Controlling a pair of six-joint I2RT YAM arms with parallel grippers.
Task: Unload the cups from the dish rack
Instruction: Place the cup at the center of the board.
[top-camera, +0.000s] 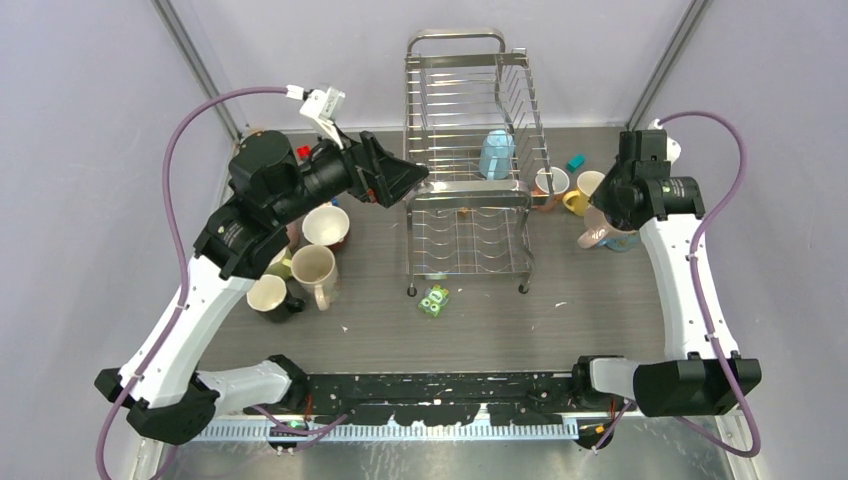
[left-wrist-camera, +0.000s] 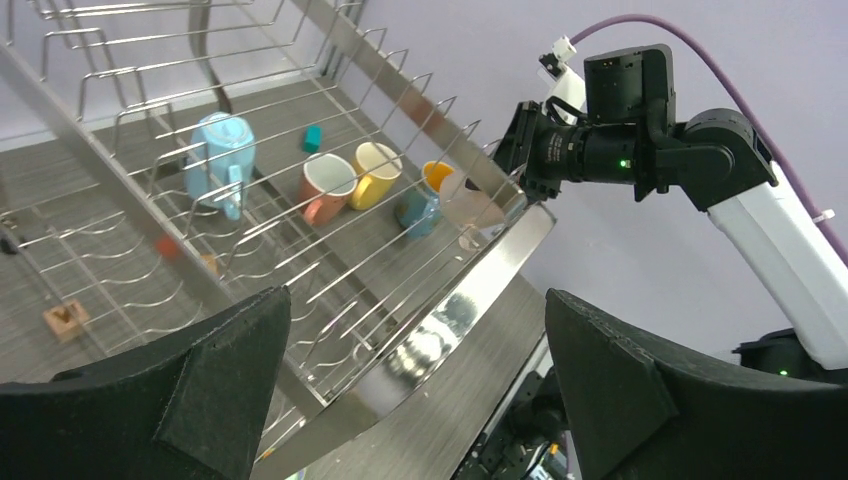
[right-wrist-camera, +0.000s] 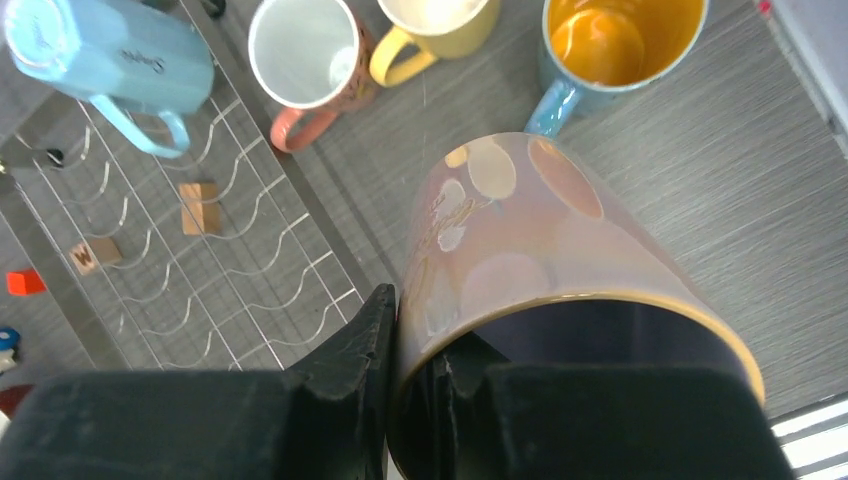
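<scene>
right gripper clamped tight on the rim of a pale pink mug, off to the right of the dish rack, left gripper gaping wide, nothing in it, beside the upper tier, light blue mug lying up there

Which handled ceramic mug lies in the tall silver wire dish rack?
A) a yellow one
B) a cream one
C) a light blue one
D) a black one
C: the light blue ceramic mug lies on the upper tier of the silver wire dish rack, the only one among its wires.
</scene>
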